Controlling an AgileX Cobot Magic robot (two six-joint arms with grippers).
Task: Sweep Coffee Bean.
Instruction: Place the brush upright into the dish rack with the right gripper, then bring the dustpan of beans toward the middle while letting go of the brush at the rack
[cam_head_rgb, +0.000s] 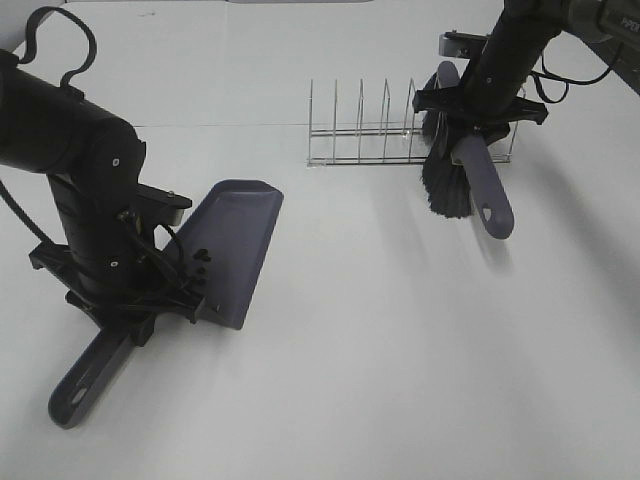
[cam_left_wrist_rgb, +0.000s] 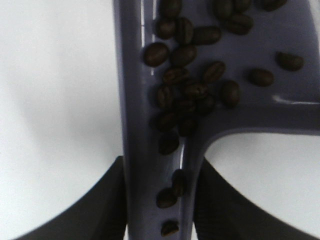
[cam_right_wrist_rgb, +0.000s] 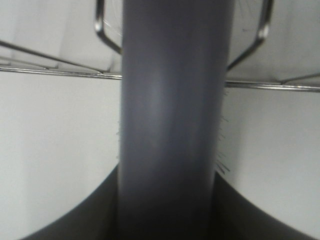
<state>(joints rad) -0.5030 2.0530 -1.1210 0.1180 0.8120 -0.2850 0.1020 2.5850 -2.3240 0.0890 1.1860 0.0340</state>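
My left gripper (cam_head_rgb: 135, 300) is shut on the handle of the grey-purple dustpan (cam_head_rgb: 238, 240), which rests on the white table at the left. Several dark coffee beans (cam_left_wrist_rgb: 192, 90) lie in the pan near the handle, and a few show in the high view (cam_head_rgb: 201, 258). My right gripper (cam_head_rgb: 478, 118) is shut on the grey handle (cam_right_wrist_rgb: 170, 125) of the brush (cam_head_rgb: 450, 180), held above the table at the back right, black bristles facing left by the wire rack. I see no beans on the table.
A wire dish rack (cam_head_rgb: 385, 135) stands at the back, right behind the brush. The white table (cam_head_rgb: 380, 350) stretches across the middle and front.
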